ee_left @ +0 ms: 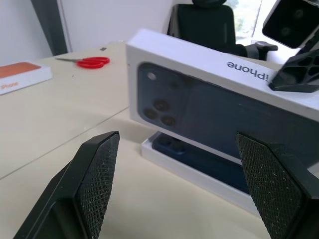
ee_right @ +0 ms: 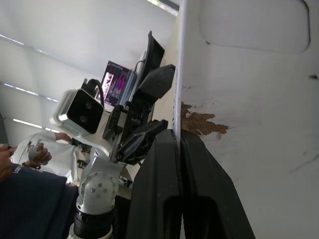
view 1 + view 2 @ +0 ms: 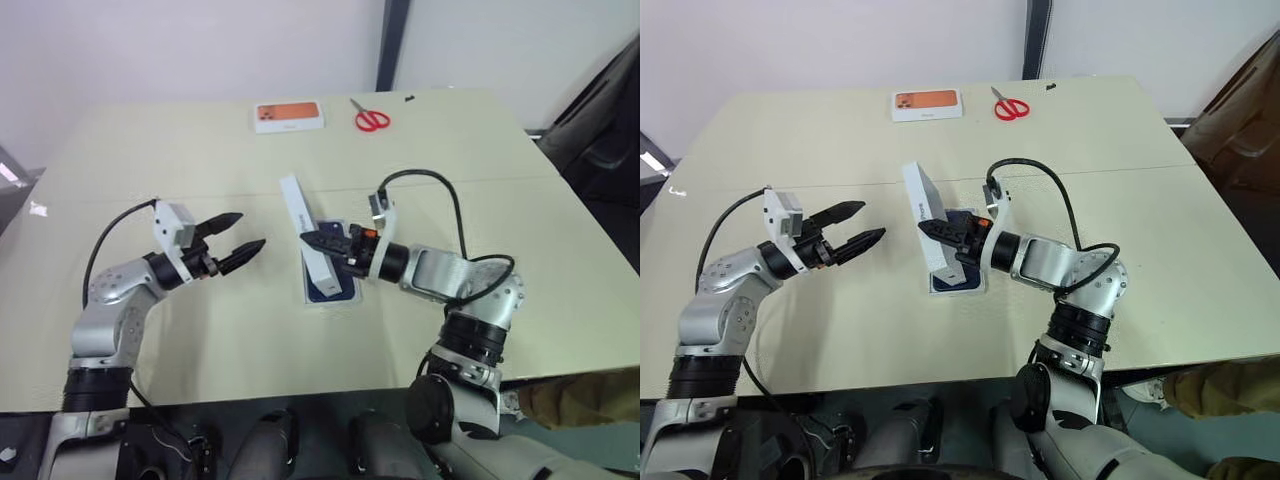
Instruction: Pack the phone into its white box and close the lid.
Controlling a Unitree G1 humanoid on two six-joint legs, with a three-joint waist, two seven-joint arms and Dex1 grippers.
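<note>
White cardboard hides much of the phone (image 1: pixel 199 162): I see just a dark navy strip and its camera bumps under the tilted lid (image 3: pixel 303 232). That phone lies in the white box (image 3: pixel 322 297) on the table (image 3: pixel 180 160), mid-way between my arms. My right gripper (image 3: pixel 312 240) pinches the lid's thin wall, jaws closed on it; the lid stands on edge, blue phone picture facing my left gripper (image 3: pixel 245 234), whose fingers gape, holding nothing.
</note>
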